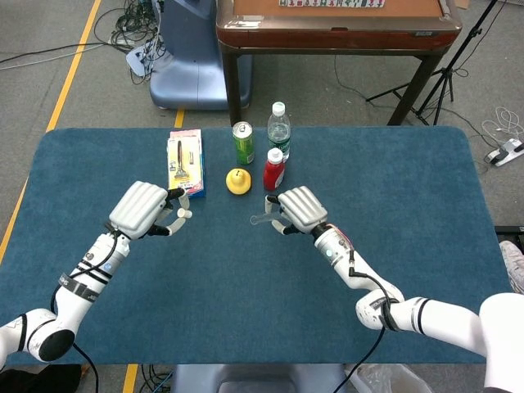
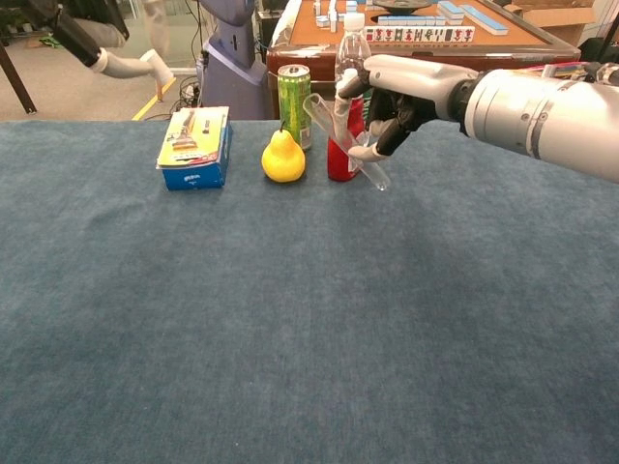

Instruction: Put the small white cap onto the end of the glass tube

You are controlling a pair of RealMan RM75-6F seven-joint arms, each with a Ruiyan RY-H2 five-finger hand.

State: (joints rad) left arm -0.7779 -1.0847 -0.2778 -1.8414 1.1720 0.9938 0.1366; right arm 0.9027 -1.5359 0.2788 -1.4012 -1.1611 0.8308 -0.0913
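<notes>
My right hand (image 1: 301, 209) holds the clear glass tube (image 2: 343, 140) in the air above the table, in front of the red bottle. In the chest view the tube slants, its open end up and to the left, its other end down by the fingers. My left hand (image 1: 147, 209) is also raised, to the left of the tube, and pinches the small white cap (image 1: 187, 214) at its fingertips. A gap of bare cloth separates the cap from the tube's end. In the chest view the left hand (image 2: 111, 53) sits at the top left corner, partly cut off.
At the back of the blue table (image 1: 409, 188) stand a green can (image 1: 243, 142), a water bottle (image 1: 279, 129), a red bottle (image 1: 274, 169), a yellow pear (image 1: 238, 181) and a boxed brush (image 1: 185, 162). A wooden table (image 1: 336, 24) stands behind.
</notes>
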